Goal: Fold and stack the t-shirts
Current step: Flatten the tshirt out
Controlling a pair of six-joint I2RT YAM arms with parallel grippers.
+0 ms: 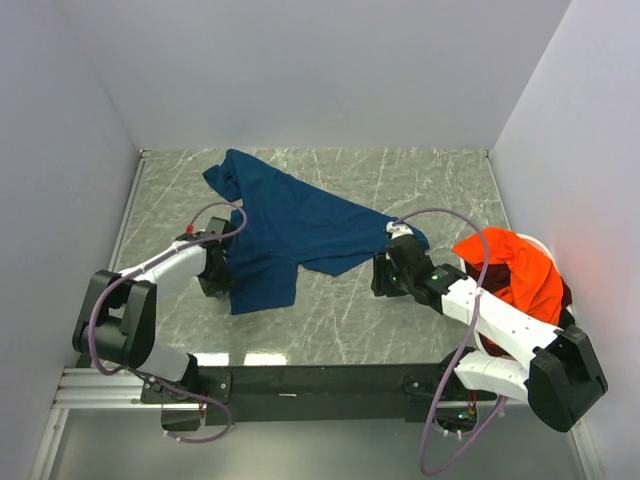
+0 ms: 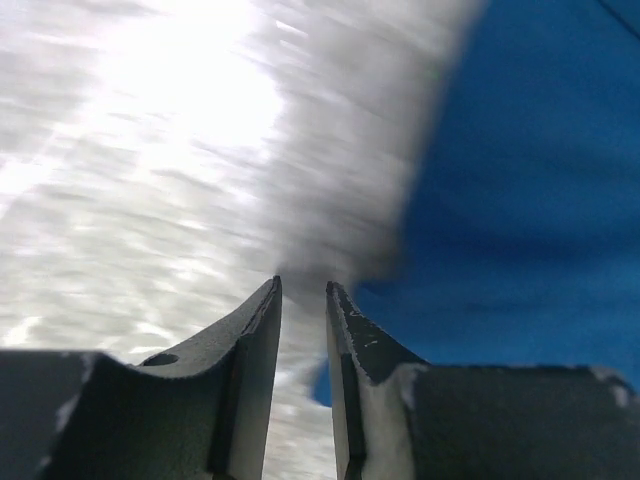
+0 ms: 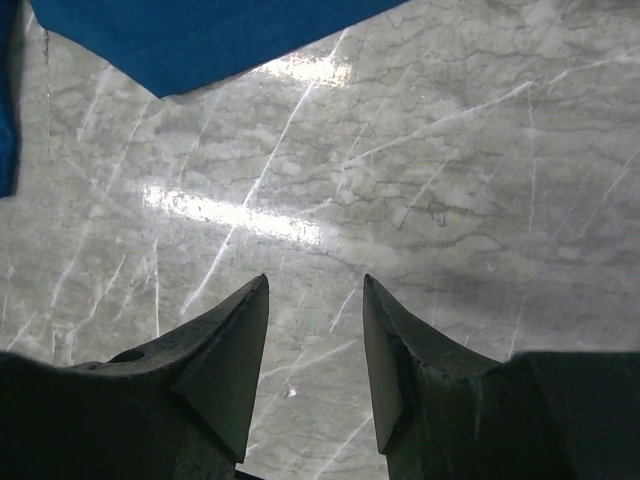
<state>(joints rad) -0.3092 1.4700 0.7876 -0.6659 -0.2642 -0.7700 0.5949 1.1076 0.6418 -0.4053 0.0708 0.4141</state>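
A navy blue t-shirt (image 1: 290, 225) lies spread and rumpled across the middle of the table. My left gripper (image 1: 216, 270) is low at the shirt's left edge. In the left wrist view, the left gripper (image 2: 303, 285) has its jaws a narrow gap apart with blurred table showing between them, and the blue cloth (image 2: 520, 200) lies just right of the right finger. My right gripper (image 1: 386, 274) is by the shirt's lower right edge. Seen from the right wrist, the right gripper (image 3: 316, 280) is open over bare marble, short of the blue hem (image 3: 200, 35). An orange t-shirt (image 1: 515, 270) is heaped at the right.
The orange shirt sits in a white basket (image 1: 546, 246) against the right wall, with darker cloth (image 1: 566, 296) under it. White walls close the table on the left, back and right. The marble tabletop (image 1: 350, 320) shows in front of the blue shirt.
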